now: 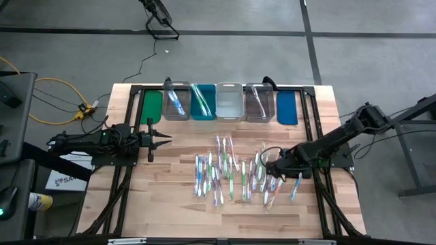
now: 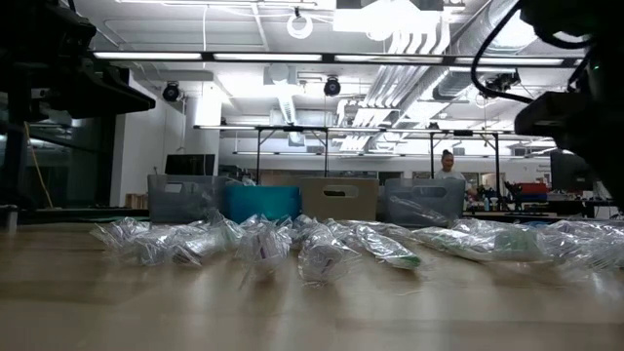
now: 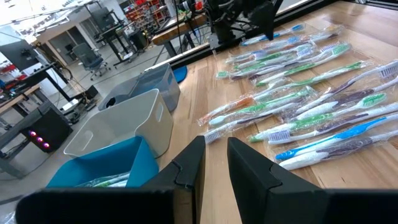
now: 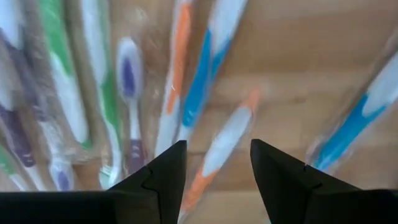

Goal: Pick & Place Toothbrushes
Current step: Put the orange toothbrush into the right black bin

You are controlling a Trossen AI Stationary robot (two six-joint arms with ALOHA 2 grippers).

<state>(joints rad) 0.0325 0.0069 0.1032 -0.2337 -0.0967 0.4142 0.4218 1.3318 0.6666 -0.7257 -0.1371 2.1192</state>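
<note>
Several toothbrushes (image 1: 231, 173) in clear wrappers lie flat on the wooden table, right of its middle; the low view shows them as a crinkled row (image 2: 322, 244). My right gripper (image 1: 274, 171) points down over the right part of the spread, open. Its fingers (image 4: 161, 171) stand on either side of an orange-and-white toothbrush (image 4: 239, 118) below them; the frames show no touch. My left gripper (image 1: 163, 141) waits level at the table's left, pointing toward the toothbrushes (image 3: 311, 93). Its fingers (image 3: 186, 168) stand a narrow gap apart with nothing between them.
A row of bins lines the far edge: grey (image 1: 176, 102), teal (image 1: 203, 102), white (image 1: 229, 102), clear (image 1: 259, 102), with a flat green piece and a flat blue (image 1: 287, 107) one at the ends. Toothbrushes lie in the grey, teal and clear bins. Bare wood lies between my left gripper and the spread.
</note>
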